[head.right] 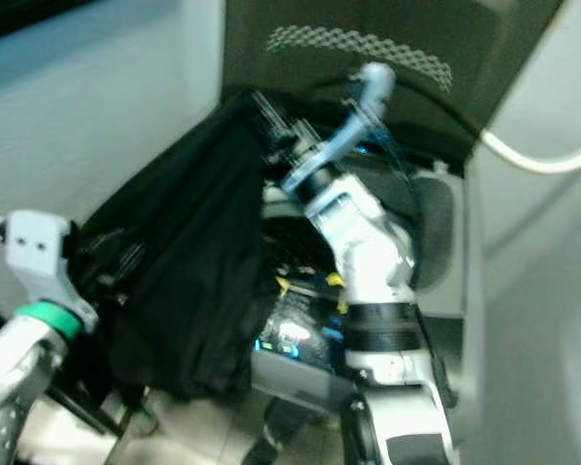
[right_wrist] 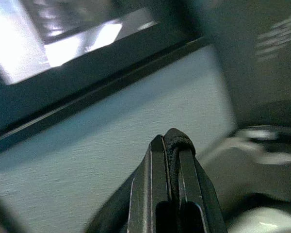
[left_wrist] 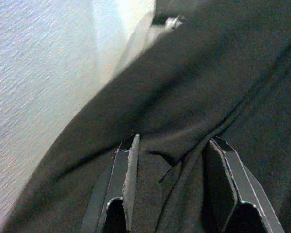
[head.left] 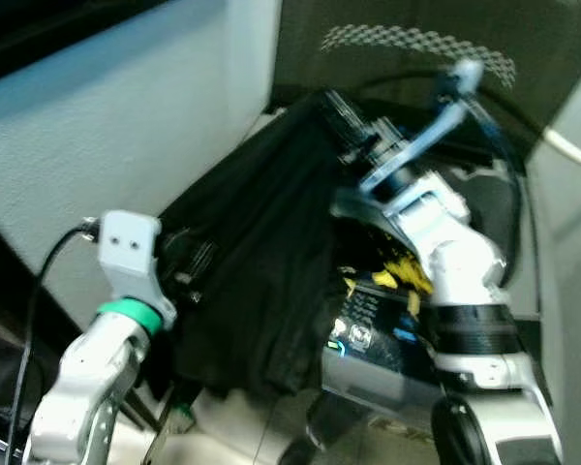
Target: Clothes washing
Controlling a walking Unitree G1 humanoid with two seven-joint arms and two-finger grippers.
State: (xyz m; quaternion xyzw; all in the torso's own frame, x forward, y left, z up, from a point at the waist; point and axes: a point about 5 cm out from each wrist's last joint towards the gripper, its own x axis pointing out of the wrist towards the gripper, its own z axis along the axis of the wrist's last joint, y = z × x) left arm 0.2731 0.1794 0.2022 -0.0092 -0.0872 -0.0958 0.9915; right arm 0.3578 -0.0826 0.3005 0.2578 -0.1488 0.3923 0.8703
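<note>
No writing can be read. The left gripper (left_wrist: pixel 172 189) has its fingers apart with folds of the black garment (head.left: pixel 261 252) between them. The dark, creased cloth hangs between both arms, beside a pale wall (head.left: pixel 107 126). The right gripper (right_wrist: pixel 170 145) pinches its upper edge, fingers together on a thin fold.

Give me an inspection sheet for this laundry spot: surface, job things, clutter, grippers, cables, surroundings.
Surface: pale floor, partly visible below the arms.
Job's things: black garment held up between both arms, hanging in folds; washing machine with a lit control panel beneath the right arm.
Clutter: none clearly visible.
Grippers: left gripper with fingers apart, garment fabric bunched between them; right gripper shut on a black fold of the garment.
Cables: black cable at the left wrist; white cable on the right.
Surroundings: light grey wall; dark panel behind.
</note>
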